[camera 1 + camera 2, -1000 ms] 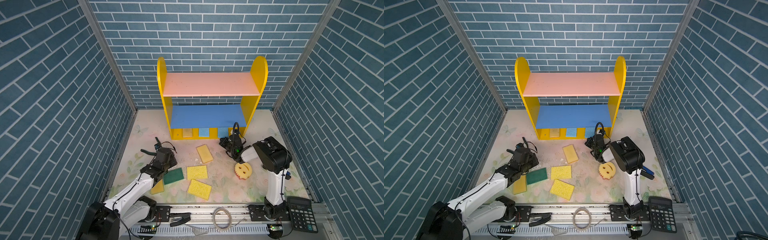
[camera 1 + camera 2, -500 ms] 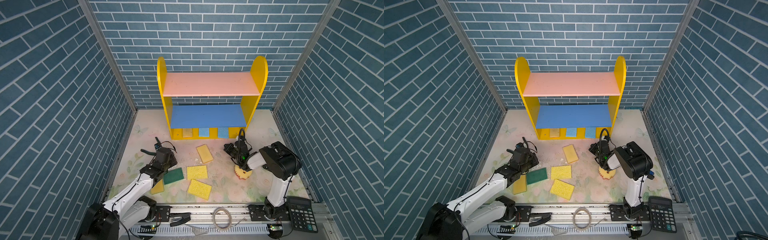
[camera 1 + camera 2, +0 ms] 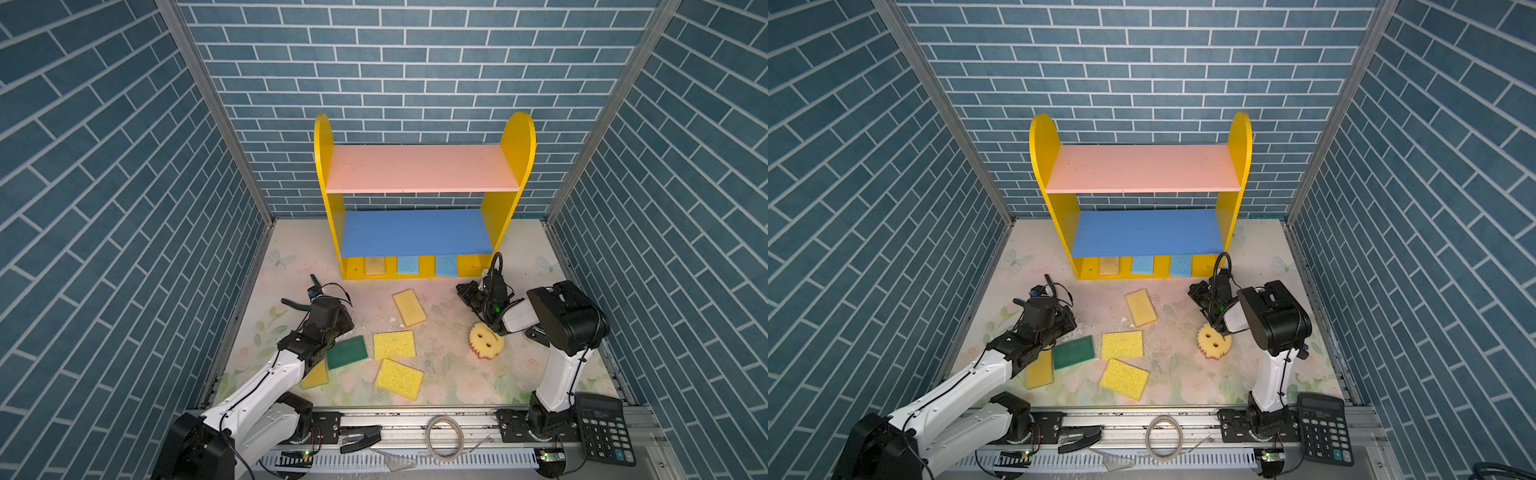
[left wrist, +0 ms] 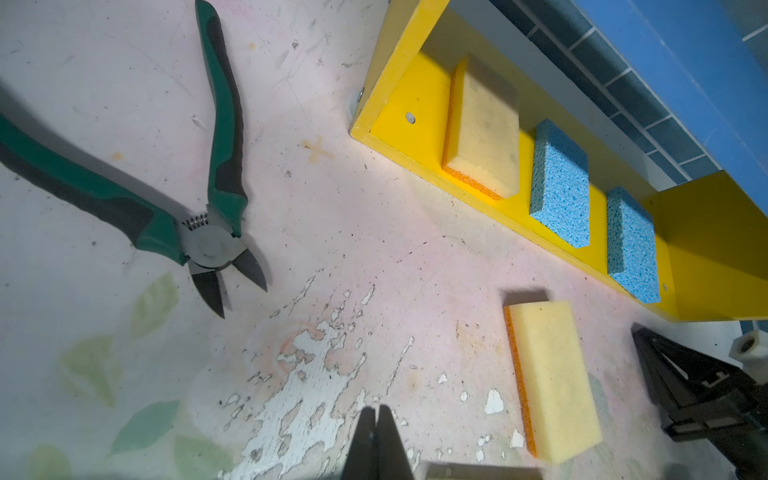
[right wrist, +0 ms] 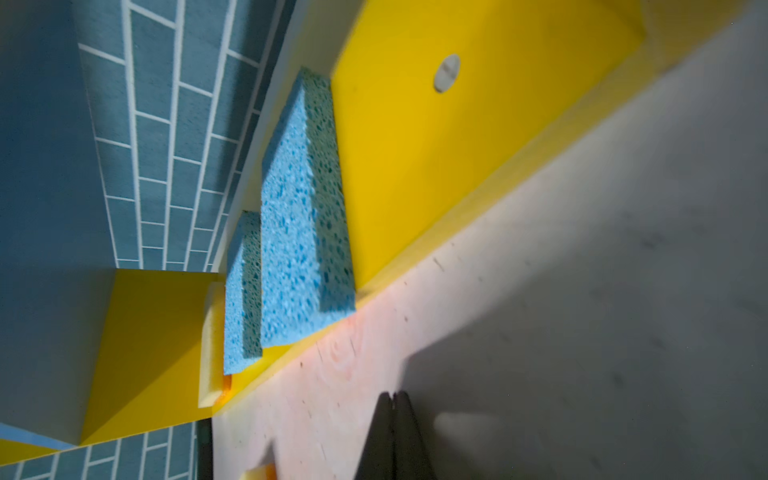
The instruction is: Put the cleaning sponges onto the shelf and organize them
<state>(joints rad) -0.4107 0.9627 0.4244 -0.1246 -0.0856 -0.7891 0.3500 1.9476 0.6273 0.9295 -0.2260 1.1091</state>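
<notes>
Holding my left claw (image 4: pixel 376 411) and right claw (image 5: pixel 392 397) both pinched together, gripping nothing | six cleaning sponges (image 3: pixel 394 345) loose on the counter (image 3: pixel 457 382), smiley one (image 3: pixel 486 343) just beside my right arm (image 3: pixel 561 320) | three more on the yellow base of the shelf (image 3: pixel 415 232).

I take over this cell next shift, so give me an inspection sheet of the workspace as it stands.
Surface: floral mat, paint flaked, crumbs scattered.
Job's things: shelf has a tan sponge and two blue sponges on its base; upper boards hold nothing. On the mat: pale sponge, two yellow sponges, green sponge, smiley sponge, and a sixth sponge partly under the left arm.
Clutter: cutters on the mat; calculator at the front.
Grippers: left tool shut, empty; right tool shut, empty.
Cables: wire coil on the front rail; wrist cables looped.
Surroundings: brick-pattern walls.
</notes>
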